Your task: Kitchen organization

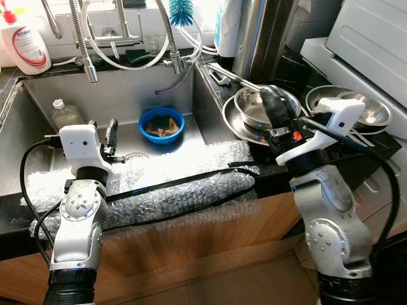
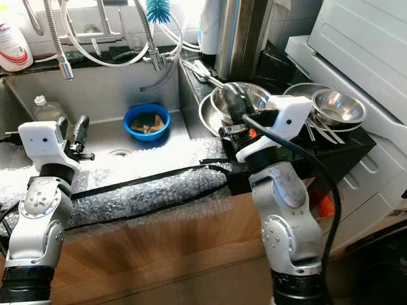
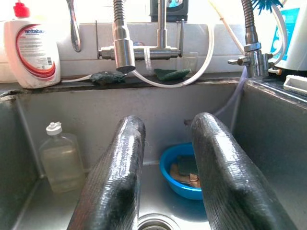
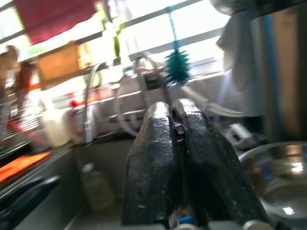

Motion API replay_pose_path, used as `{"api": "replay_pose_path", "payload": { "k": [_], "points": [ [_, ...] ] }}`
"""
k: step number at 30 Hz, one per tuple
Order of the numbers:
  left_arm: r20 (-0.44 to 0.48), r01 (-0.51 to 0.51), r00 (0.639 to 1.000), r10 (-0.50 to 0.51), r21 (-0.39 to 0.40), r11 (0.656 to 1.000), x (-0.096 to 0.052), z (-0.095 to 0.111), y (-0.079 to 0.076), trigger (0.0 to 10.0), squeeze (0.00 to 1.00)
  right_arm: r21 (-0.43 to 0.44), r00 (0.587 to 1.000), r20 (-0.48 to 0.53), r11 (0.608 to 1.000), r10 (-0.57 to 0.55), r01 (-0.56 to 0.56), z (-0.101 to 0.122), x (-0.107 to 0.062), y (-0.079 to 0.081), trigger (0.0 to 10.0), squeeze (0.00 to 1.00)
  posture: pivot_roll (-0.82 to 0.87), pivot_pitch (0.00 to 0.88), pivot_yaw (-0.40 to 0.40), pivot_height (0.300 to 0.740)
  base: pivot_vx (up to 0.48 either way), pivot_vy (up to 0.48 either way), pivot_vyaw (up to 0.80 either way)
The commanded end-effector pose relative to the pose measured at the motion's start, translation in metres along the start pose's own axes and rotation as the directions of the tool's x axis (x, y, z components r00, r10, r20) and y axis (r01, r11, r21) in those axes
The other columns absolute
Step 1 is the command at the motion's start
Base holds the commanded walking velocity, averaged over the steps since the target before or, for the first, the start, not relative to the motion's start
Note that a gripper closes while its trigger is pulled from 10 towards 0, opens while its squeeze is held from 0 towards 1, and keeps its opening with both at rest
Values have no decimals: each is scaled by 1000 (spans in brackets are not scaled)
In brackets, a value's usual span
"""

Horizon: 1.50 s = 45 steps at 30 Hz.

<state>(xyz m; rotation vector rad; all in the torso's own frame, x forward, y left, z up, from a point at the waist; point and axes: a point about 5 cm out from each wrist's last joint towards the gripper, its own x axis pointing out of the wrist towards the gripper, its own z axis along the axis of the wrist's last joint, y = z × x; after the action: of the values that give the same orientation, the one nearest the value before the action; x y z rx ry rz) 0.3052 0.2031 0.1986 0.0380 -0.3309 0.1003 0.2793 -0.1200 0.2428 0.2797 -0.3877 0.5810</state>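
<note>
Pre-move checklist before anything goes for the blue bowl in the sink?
1. Left claw open: ok, its fingers stand apart in the left wrist view.
2. Left claw lined up with the blue bowl: ok, the bowl sits beyond the gap between the fingers.
3. Blue bowl empty: not ok, brownish scraps lie inside.
4. Path clear of the clear bottle: ok, it stands against the far left sink wall, apart from the bowl.
5. Right claw free: cannot tell, fingers pressed together over the steel bowls; whether anything is pinched is unclear.
6. Faucet hose clearance: ok, it hangs above the sink.
</note>
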Motion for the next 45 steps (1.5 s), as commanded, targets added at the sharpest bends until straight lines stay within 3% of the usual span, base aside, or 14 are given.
{"api": "replay_pose_path", "payload": {
  "k": [1,3,4,7,12,18,22,27,29,30,34,37,42,45],
  "points": [
    [31,-1,1000,1,-8,1000,2,8,3,10000,0,29,999,15,998,49,-49,6,-4,2,10000,0,49,100,-38,740,0,0,0],
    [30,0,1000,0,-16,1000,3,8,4,10000,0,93,997,25,993,71,-73,9,-7,1,10000,0,47,96,-37,740,0,0,0],
    [32,3,999,-2,-32,999,3,9,5,10000,0,171,996,50,982,74,-81,11,-9,-1,10000,0,49,91,-38,740,0,0,0],
    [45,10,999,-8,-52,999,4,13,5,10000,0,221,995,75,971,71,-86,14,-12,-5,10000,0,50,89,-36,740,0,0,0],
    [85,28,996,-17,-124,992,6,24,7,10000,0,420,976,162,885,145,-201,17,-29,-7,10000,0,50,75,-37,740,0,0,0],
    [79,27,997,-13,-183,983,5,23,7,10000,0,485,983,147,858,109,-167,13,-46,-18,10000,0,43,66,-36,740,0,0,0],
    [63,41,998,-22,-314,948,5,23,9,10000,0,551,986,154,822,68,-143,13,-60,-30,10000,0,43,62,-37,740,0,0,0],
    [58,88,996,-71,-375,923,7,23,5,10000,0,578,986,145,802,79,-149,5,-60,-25,10000,0,42,60,-37,740,0,0,0],
    [70,106,994,-84,-434,895,8,25,2,10000,0,579,985,135,799,103,-163,1,-60,-19,10000,0,47,57,-36,740,0,0,0],
    [102,180,984,-148,-561,808,7,31,-5,10000,0,586,986,131,794,102,-160,-2,-59,-15,10000,0,48,57,-33,740,0,0,0],
    [188,284,959,-213,-657,699,3,42,-12,10000,0,588,992,102,800,75,-121,-10,-55,-13,10000,0,45,69,-35,740,0,0,0],
    [232,322,947,-223,-721,614,0,49,-14,10000,0,611,991,99,780,94,-135,-14,-53,-7,10000,0,53,86,-36,740,0,0,0],
    [239,364,929,-282,-730,579,-4,50,-20,10000,0,627,991,98,768,87,-129,-17,-52,-6,10000,0,57,93,-38,740,0,0,0],
    [233,439,881,-412,-728,527,-13,48,-29,10000,0,634,988,88,758,129,-156,-21,-51,2,10000,0,60,105,-35,740,0,0,0]
  ]
}}
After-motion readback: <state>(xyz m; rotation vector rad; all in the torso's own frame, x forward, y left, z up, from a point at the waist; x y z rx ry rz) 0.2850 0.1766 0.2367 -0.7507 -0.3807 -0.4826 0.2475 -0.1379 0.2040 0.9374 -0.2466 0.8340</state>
